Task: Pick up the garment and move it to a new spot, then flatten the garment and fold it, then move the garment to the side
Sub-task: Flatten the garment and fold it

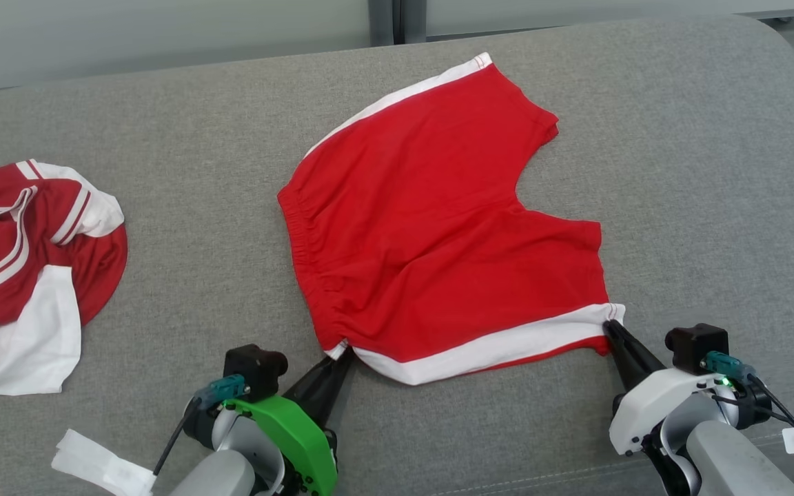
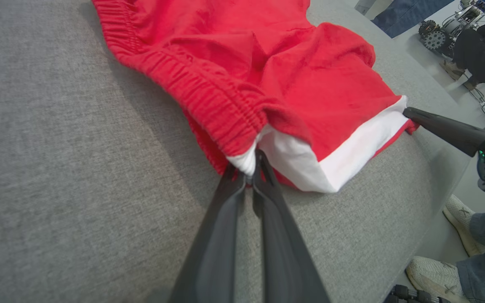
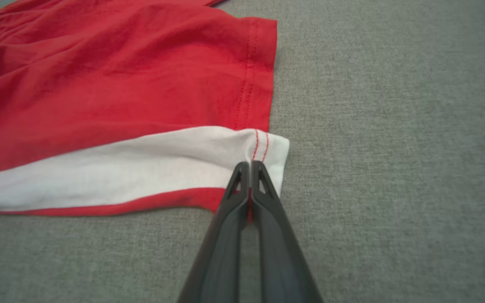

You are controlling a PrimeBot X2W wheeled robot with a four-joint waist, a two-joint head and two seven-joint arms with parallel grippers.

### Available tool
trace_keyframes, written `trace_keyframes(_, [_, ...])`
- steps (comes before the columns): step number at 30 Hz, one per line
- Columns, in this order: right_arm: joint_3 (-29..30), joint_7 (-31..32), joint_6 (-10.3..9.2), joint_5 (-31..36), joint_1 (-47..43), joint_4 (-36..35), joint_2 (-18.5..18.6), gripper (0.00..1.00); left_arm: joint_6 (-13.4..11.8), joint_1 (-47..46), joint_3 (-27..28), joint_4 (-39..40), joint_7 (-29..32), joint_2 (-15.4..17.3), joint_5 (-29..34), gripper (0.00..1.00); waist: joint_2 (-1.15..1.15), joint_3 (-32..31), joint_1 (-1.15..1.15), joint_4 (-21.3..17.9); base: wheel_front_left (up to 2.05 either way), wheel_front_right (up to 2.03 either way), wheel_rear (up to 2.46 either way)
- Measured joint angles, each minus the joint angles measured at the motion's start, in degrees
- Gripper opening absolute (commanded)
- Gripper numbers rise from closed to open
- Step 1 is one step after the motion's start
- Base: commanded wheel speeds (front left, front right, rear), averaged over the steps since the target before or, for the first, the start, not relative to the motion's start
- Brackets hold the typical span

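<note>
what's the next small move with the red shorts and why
Probably lift both near corners together and carry them to the far white stripe, folding the red shorts in half: the left gripper and right gripper have jaws shut on those corners, and the shorts lie flat.

The left gripper [image 1: 344, 353] pinches the red shorts [image 1: 438, 234] at their near waistband corner; the right gripper [image 1: 611, 325] clamps their near hem corner, fingers pressed together.

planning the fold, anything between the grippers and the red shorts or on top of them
Nothing visible: left gripper and right gripper are each shut on a near corner of the red shorts; the other garment lies apart at the left.
</note>
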State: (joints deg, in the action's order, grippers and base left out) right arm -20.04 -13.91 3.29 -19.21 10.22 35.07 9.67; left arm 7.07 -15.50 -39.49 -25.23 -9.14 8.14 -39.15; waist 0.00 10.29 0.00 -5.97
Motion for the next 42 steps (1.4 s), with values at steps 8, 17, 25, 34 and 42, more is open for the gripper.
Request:
trace_keyframes(8, [1.16,-0.02,1.35,-1.52,-0.66,-2.35,2.83,0.00,0.01,0.03,-4.70,4.30,3.41,3.27,-3.32,0.00,0.00,-1.26,0.00,0.31,0.00,0.00,0.00])
trace_keyframes(17, [3.27,2.26,2.70,-7.30,-11.32,-10.60,6.05,0.00,0.04,8.24,-5.19,17.58,11.28,11.62,-15.66,0.00,0.00,-2.14,0.00,-0.32,0.00,0.00,0.00])
trace_keyframes(25, [4.38,4.99,3.25,-10.21,-9.76,-23.20,8.80,0.00,0.04,11.44,-1.90,27.52,14.23,15.47,-21.92,0.00,0.00,0.64,0.00,-0.26,0.00,0.00,0.00])
trace_keyframes(34, [4.36,15.21,3.76,-14.89,4.94,-29.52,11.46,0.00,0.04,3.80,1.26,35.80,20.46,16.07,-28.20,0.00,0.00,5.53,0.00,1.63,0.00,0.00,0.00])
trace_keyframes(42, [6.80,25.43,3.61,-17.26,18.34,-27.32,13.24,0.00,-3.04,-7.15,4.78,35.60,26.57,15.78,-31.39,0.00,0.00,10.54,0.00,6.38,0.00,0.00,0.00])
